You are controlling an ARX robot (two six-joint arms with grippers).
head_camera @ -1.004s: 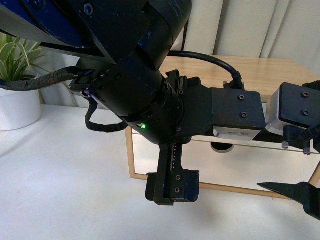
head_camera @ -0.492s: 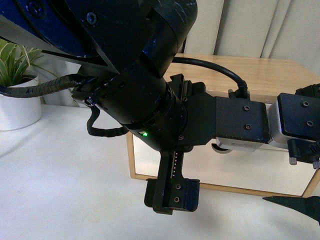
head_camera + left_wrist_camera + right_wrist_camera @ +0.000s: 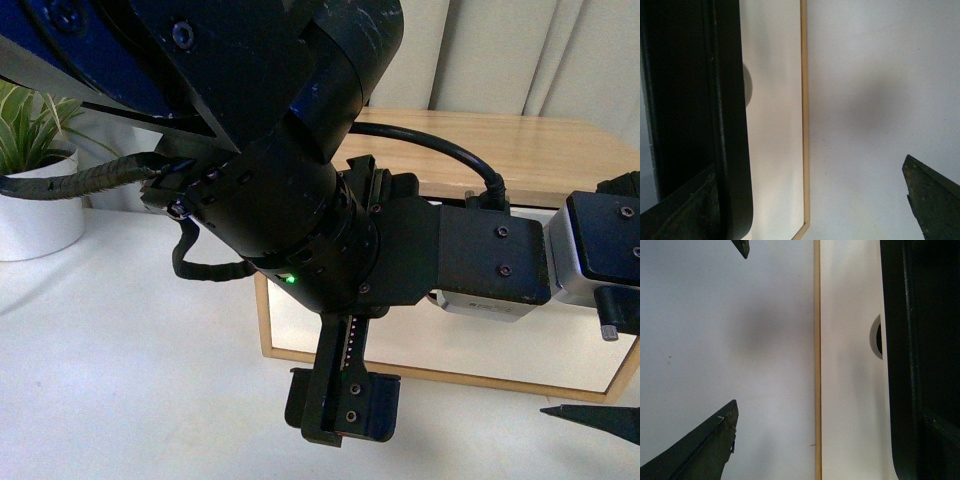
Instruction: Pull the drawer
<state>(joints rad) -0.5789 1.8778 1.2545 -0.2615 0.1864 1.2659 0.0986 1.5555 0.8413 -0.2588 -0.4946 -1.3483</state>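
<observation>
curtains [image 3: 500, 50] behind white table [image 3: 120, 350]

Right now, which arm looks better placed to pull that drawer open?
Probably right. The right hand shows both fingertips spread wide, facing the drawer front. The left wrist view shows both fingertips too; a round cutout is visible in the drawer front.

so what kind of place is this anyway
Likely a home-style room, or a lab mock-up of one: a wooden cabinet stands on a white table, with a potted plant beside it and pale curtains behind.
</observation>
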